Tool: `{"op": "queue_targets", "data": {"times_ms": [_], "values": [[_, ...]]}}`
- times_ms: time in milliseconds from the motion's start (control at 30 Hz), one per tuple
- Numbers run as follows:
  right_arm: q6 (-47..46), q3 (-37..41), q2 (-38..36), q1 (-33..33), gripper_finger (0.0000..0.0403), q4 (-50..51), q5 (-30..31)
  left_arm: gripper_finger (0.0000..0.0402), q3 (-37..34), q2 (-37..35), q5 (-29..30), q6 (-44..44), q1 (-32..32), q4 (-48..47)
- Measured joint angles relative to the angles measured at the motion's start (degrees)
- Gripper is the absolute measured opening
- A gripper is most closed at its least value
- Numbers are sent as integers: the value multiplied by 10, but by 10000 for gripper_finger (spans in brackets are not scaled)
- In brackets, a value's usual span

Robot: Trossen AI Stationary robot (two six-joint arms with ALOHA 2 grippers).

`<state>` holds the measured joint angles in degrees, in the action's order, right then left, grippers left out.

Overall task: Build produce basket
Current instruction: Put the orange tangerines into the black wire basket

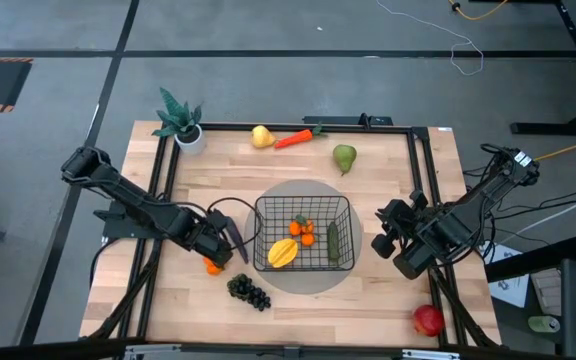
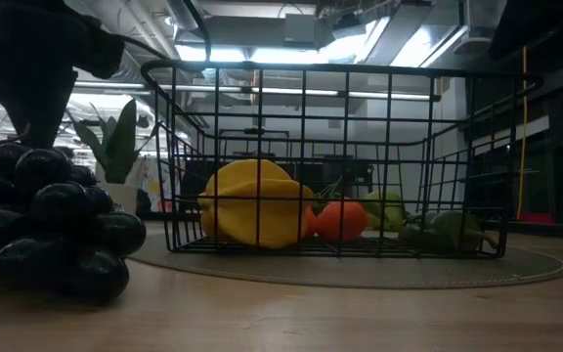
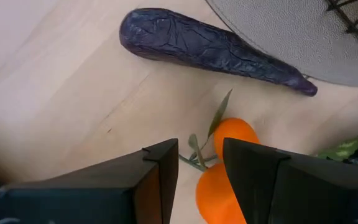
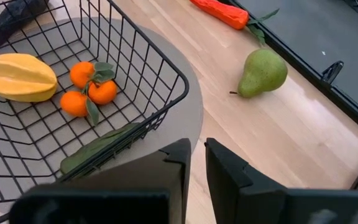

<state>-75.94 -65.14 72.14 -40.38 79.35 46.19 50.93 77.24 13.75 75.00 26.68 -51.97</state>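
Note:
The black wire basket [image 1: 304, 205] stands on a round grey mat [image 1: 313, 283] at mid-table. It holds a yellow fruit [image 1: 282, 252], small oranges [image 1: 304, 232] and a green cucumber [image 1: 334, 243]. My left gripper [image 3: 201, 149] points down just left of the basket, open. Its fingers stand either side of a leafy pair of oranges [image 3: 229, 134] lying on the wood; I see no touch. A purple eggplant [image 3: 210, 50] lies just beyond. My right gripper [image 4: 197, 152] hovers nearly shut to the right of the basket, holding nothing.
Dark grapes [image 1: 249, 291] lie near the front, a red apple [image 1: 428, 320] at the front right. At the far side are a yellow pear [image 1: 261, 136], a carrot [image 1: 296, 138], a green pear [image 1: 344, 158] and a potted plant [image 1: 181, 122]. A black frame [image 1: 416, 160] borders the table.

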Motion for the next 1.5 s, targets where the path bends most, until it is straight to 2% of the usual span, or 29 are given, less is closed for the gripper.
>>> {"op": "queue_targets", "data": {"times_ms": [167,633,733,933,1167,1500], "values": [[0,0,0,0,43,0,-9,114,-1,1,3,28,8,2],[0,0,0,0,43,0,-9,113,-1,56,3,25,23,6],[0,0,0,0,43,0,-9,96,-1,57,4,24,23,7],[0,0,0,0,43,-3,-9,10,-1,57,3,26,23,18],[0,0,0,0,43,-3,-8,1,-1,54,7,-3,20,10],[-1,0,0,0,43,-3,-8,0,-1,-19,13,-34,7,-62]]}}
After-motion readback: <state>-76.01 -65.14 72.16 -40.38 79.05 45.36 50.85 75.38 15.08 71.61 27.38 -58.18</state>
